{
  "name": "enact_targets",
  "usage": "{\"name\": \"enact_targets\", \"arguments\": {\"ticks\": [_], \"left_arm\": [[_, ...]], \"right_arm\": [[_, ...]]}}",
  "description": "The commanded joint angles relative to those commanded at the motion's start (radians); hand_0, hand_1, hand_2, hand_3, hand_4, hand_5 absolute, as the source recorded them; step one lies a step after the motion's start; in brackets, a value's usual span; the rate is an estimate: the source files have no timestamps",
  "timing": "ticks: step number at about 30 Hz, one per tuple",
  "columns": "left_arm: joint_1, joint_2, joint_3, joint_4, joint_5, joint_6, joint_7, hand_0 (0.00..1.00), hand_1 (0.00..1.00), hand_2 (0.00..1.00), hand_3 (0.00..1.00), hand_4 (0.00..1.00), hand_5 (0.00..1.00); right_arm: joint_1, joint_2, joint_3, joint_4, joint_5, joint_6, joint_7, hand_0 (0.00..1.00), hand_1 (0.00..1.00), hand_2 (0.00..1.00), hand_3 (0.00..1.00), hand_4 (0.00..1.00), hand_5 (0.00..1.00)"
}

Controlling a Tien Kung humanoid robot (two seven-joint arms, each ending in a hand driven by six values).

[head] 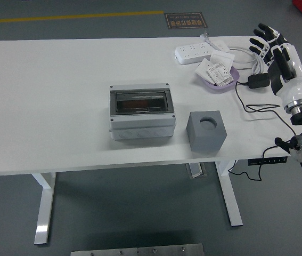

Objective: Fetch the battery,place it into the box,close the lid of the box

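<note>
White desk [60,96] fills the scene; mid-desk sits the grey box [141,113] (smoky lid down), a grey block [206,132] just right. Far right, the battery packs lie in a purple bowl [218,81]; right hand [278,56] hovers beside, fingers spread, empty.

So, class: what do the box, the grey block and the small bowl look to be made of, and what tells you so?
Box: probably moulded plastic, a matt light-grey body with corner screws and a smoky see-through lid. Block: uniform matt grey with a round hole on top, maybe foam or plastic; I cannot tell which. Bowl: likely thin plastic, pale purple and smooth.
</note>
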Motion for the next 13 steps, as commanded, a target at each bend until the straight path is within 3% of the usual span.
{"name": "enact_targets", "arguments": {"ticks": [13], "left_arm": [[-0.004,0.006,-0.001,0.000,0.004,-0.001,0.004,0.573,0.587,0.504,0.555,0.523,0.002]], "right_arm": [[0.002,-0.001,-0.002,0.000,-0.003,-0.001,-0.004,0.844,0.835,0.855,0.842,0.909,0.700]]}}
